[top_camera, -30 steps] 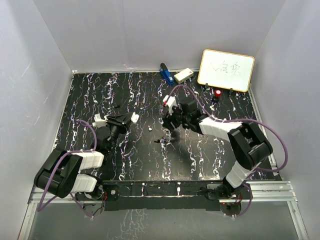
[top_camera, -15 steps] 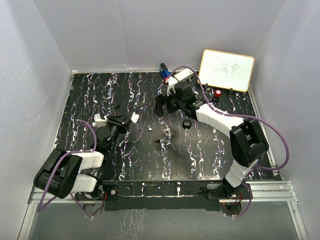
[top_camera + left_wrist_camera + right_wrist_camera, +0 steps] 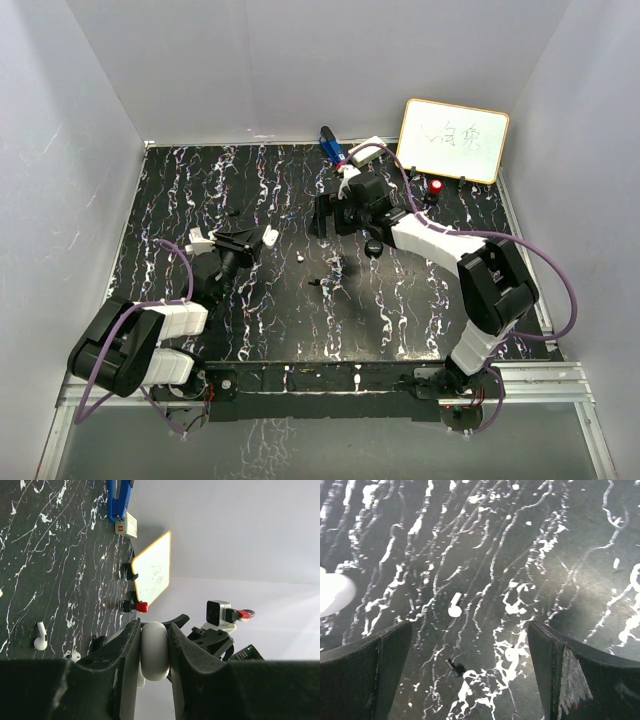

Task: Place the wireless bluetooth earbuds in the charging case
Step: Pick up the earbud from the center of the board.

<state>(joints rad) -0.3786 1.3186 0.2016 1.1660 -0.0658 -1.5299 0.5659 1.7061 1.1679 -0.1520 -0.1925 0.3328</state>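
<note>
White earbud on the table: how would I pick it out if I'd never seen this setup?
Look near the middle of the black marbled table, just right of the left claw holding the round charging case. The white earbud lies loose there: plain white with a short stem, unlike the darker piece nearer the front edge.

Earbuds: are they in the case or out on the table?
Out. The white earbud lies bare on the table with the darker earbud near it; the charging case sits clamped in the left gripper, apart from both.
</note>
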